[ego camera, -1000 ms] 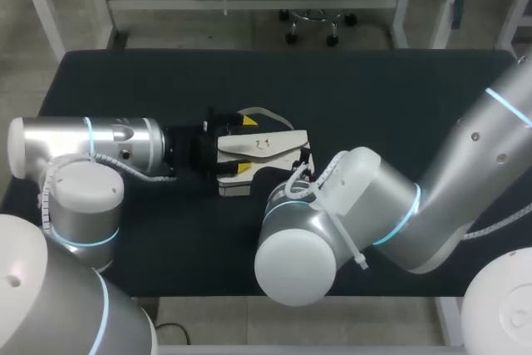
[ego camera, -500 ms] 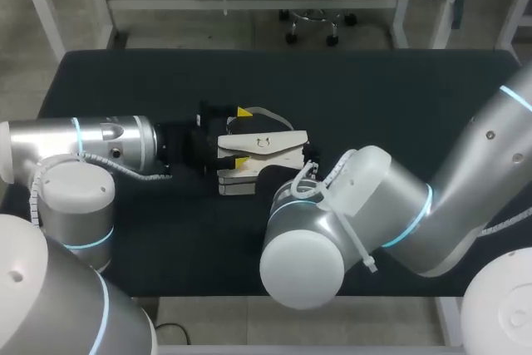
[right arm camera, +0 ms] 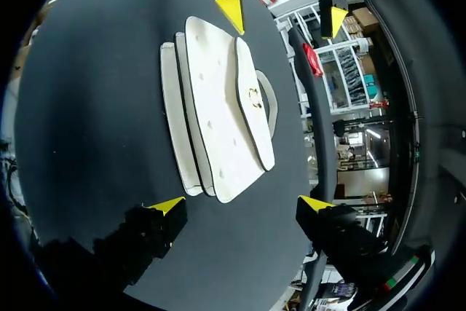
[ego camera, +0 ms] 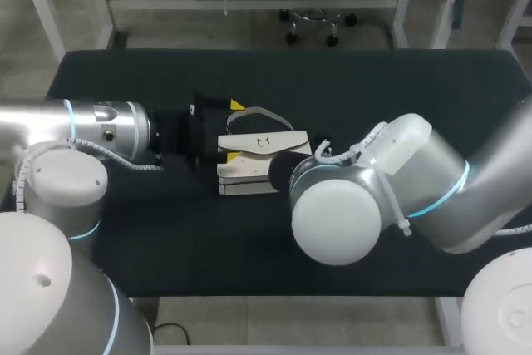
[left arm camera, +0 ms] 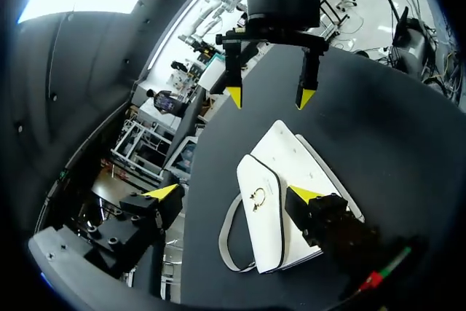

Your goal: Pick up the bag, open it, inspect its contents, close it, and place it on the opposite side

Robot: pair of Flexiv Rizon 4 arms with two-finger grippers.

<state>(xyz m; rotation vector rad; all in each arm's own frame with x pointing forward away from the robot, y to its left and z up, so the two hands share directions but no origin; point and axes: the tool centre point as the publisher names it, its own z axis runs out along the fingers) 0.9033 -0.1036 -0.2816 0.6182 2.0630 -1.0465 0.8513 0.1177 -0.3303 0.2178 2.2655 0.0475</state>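
Head view hides your right gripper under right arm's wrist housing. Left wrist view shows it (left arm camera: 269, 97): fingers wide apart, holding nothing, facing left gripper across handbag. Left gripper (ego camera: 230, 131) also spread, clamping nothing; one tip overlaps bag's edge in left wrist view, contact unclear. Handbag (ego camera: 262, 155) lies flat mid-table (ego camera: 399, 97), between both grippers. White, smooth, rectangular body; tapered flap with small metal ring clasp (right arm camera: 253, 96); pale strap (right arm camera: 271, 103) loops out one long side. Left forearm lies level, pointing at bag from left.
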